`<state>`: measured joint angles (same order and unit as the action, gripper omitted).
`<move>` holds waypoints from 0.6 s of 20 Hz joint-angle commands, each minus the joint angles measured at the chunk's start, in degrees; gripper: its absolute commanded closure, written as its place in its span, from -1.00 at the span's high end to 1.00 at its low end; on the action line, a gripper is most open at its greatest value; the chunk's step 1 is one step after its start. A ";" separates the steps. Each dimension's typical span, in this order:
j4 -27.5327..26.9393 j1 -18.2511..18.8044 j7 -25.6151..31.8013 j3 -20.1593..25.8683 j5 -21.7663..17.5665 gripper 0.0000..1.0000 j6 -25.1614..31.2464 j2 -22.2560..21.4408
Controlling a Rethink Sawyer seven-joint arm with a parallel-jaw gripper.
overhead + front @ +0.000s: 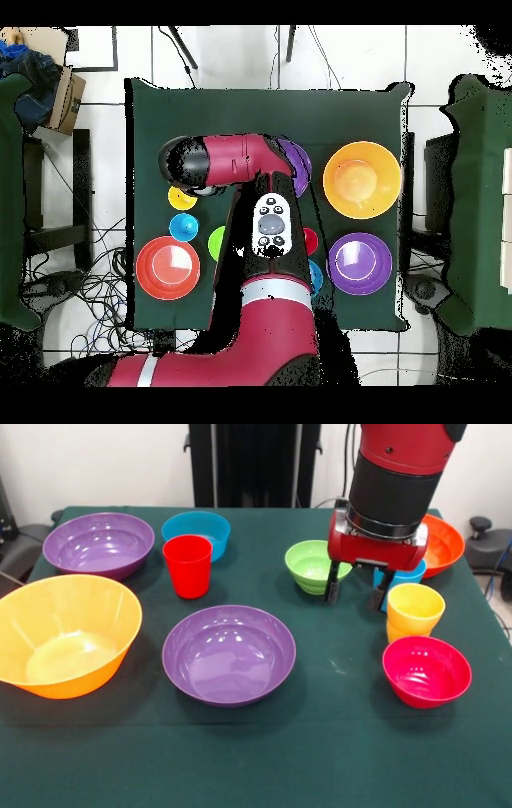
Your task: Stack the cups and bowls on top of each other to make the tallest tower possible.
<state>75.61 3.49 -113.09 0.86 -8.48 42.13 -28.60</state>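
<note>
The end effector hangs low over the green tabletop at the end of the red and black arm. Its two dark fingers point down, spread apart with only cloth showing between them, and it has hold of nothing.

In the front view, the green bowl sits just beside the end effector's finger on the picture's left, partly hidden behind it. On the other side, the yellow cup stands upright just beside the finger on the picture's right, and the light blue cup shows behind that finger, partly hidden by it, the yellow cup and the end effector's red body. The orange bowl lies behind the end effector towards the picture's right, partly covered by the arm. The pink bowl sits in front of the yellow cup, nearer the camera than the end effector.

Well apart from the end effector, towards the picture's left, the red cup stands upright with the blue bowl just behind it. One purple bowl lies beyond them at the far left, the other purple bowl lies nearer the camera between the red cup and the tabletop's front edge, and the big yellow-orange bowl sits farthest from the end effector. All bowls and cups rest open side up, each on its own.

From overhead the arm covers much of the middle of the tabletop.
</note>
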 commanded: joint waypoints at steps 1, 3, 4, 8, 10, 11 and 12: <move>-0.98 0.37 5.59 4.37 -4.16 1.00 2.51 2.58; -0.98 0.54 5.76 4.45 -4.28 1.00 2.14 2.85; -1.14 0.53 5.97 4.40 -4.44 1.00 2.22 2.97; -2.08 -0.10 6.04 3.92 -5.03 1.00 2.84 3.32; -2.40 -0.44 6.09 3.70 -5.34 1.00 3.08 3.50; -2.63 -0.60 5.97 3.62 -5.45 1.00 3.00 3.80; -2.77 -0.72 5.85 3.58 -5.51 1.00 2.86 4.01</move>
<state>75.61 3.48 -113.09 0.86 -8.48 42.13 -28.32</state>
